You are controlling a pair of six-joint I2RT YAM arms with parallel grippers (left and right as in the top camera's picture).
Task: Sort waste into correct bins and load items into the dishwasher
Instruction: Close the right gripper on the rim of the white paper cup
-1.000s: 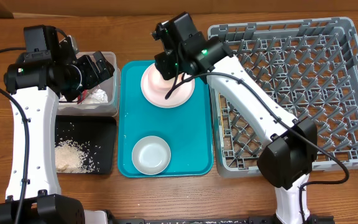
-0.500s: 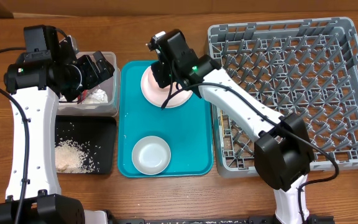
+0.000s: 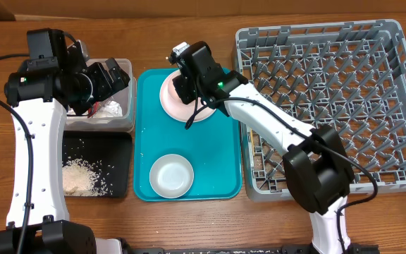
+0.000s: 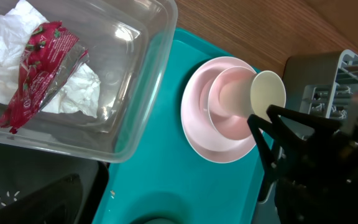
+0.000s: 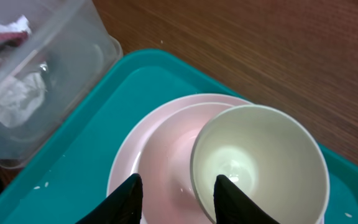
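Note:
A cream cup (image 5: 260, 162) lies tilted inside the pale pink bowl (image 5: 173, 149), which sits on the pink-white plate (image 5: 126, 168) at the far end of the teal tray. My right gripper (image 5: 179, 193) hangs just above them, open, one finger over the bowl and the other over the cup's mouth, the cup's rim between them. My left gripper (image 3: 115, 77) hovers open over the clear tub (image 4: 148, 81), which holds the white napkin (image 4: 73, 93) and the red wrapper (image 4: 39, 71). Rice (image 3: 83, 176) lies in the black tray (image 3: 122, 152). A whitish bowl (image 3: 171, 175) stands on the tray's near end.
The teal tray (image 3: 217, 155) lies between the two bins on the left and the grey dish rack (image 3: 330, 106) on the right. The rack's pegs hold nothing. Bare wooden table runs along the far and near edges.
My right gripper has come down over the cup and bowl on the plate. The left arm has stayed still.

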